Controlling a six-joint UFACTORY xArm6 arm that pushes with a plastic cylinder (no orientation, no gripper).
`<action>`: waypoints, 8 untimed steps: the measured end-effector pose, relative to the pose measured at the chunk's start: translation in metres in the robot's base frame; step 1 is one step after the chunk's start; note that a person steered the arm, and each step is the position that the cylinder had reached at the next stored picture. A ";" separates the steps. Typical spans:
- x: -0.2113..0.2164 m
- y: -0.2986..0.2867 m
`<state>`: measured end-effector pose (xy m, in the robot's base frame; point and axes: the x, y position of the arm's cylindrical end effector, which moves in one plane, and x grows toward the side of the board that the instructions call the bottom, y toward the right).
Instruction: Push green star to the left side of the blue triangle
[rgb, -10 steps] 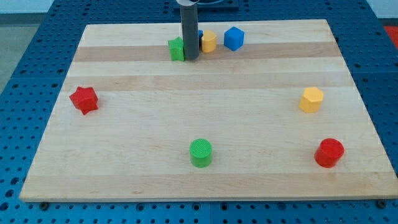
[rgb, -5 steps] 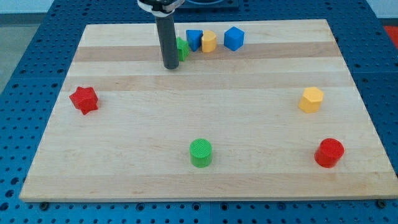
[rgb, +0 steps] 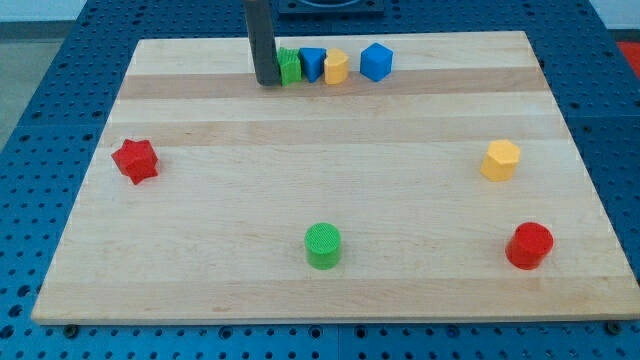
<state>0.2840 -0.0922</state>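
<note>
To the right of our tip (rgb: 267, 84), the green star (rgb: 289, 67), blue triangle (rgb: 312, 63), yellow block (rgb: 336, 67) and blue cube (rgb: 376, 61) block us; leftward and below, the table (rgb: 200, 130) lies open.

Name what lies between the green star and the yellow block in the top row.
The blue triangle sits between the green star and the yellow block, in the camera view.
</note>
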 end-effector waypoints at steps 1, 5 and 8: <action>0.000 0.000; 0.119 0.040; 0.056 0.193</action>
